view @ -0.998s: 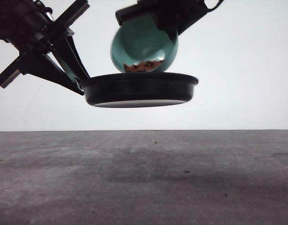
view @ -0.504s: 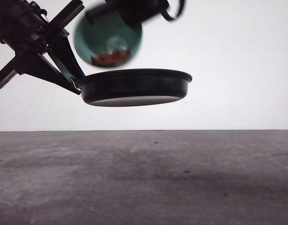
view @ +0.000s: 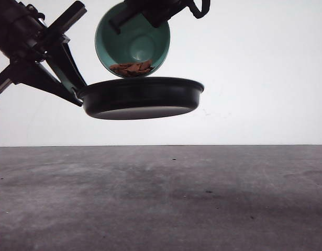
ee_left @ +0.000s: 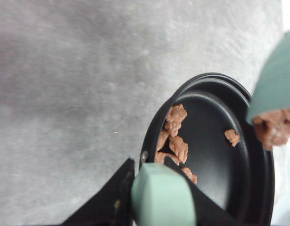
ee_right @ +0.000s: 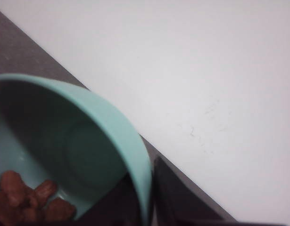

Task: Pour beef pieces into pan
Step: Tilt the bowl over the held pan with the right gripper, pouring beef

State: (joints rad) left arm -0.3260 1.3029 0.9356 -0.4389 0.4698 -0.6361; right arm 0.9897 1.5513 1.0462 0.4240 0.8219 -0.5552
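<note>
Front view: the bowl (view: pixel 132 46) has swung back over the pan (view: pixel 141 97), held high above the table (view: pixel 161 198); beef (view: pixel 132 68) sits at its lip, pouring unfinished.

Left wrist view: left fingers (ee_left: pixel 122 200) pinch the handle (ee_left: pixel 162 197); some beef lies inside.

Right wrist view: the right fingers' state is unclear.

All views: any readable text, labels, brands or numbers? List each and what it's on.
None. No text, label, brand or number is readable in the pictures.
Pan: plain black, no marking; its handle is plain mint green.
Bowl: plain teal, no print inside or on the rim.
Table: bare grey surface, only small specks.
Left gripper and arms: dark, no legible lettering.
</note>
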